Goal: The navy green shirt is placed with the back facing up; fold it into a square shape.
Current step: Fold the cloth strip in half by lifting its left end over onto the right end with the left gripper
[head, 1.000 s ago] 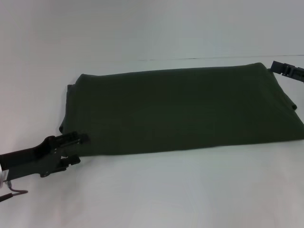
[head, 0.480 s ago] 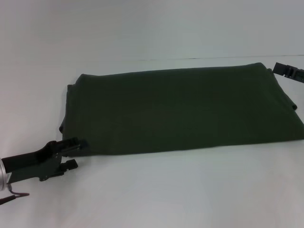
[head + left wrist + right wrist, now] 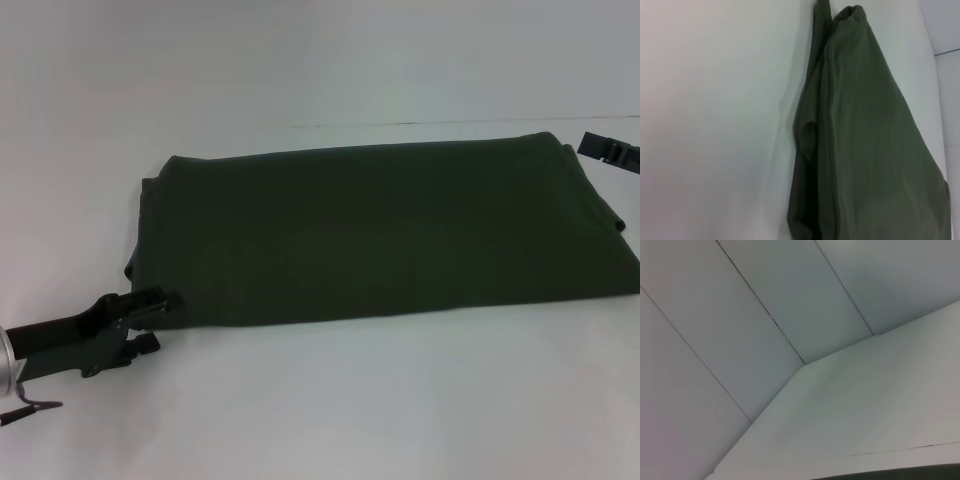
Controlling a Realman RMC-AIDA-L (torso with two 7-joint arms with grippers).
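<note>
Left end effector (image 3: 155, 320) lower, beside navy green shirt (image 3: 380, 235).

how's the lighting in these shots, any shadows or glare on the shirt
Head view: soft, even light, no glare; the navy green shirt reads very dark, with a faint shadow along its near edge. Left wrist view: the folds hold deep shadow, and a pale shadow falls on the table. Right wrist view: flat grey light, only a dark sliver at the frame's edge.

A bare lab-like test space: plain white table (image 3: 330, 400) before white panelled walls (image 3: 740, 315)
</note>
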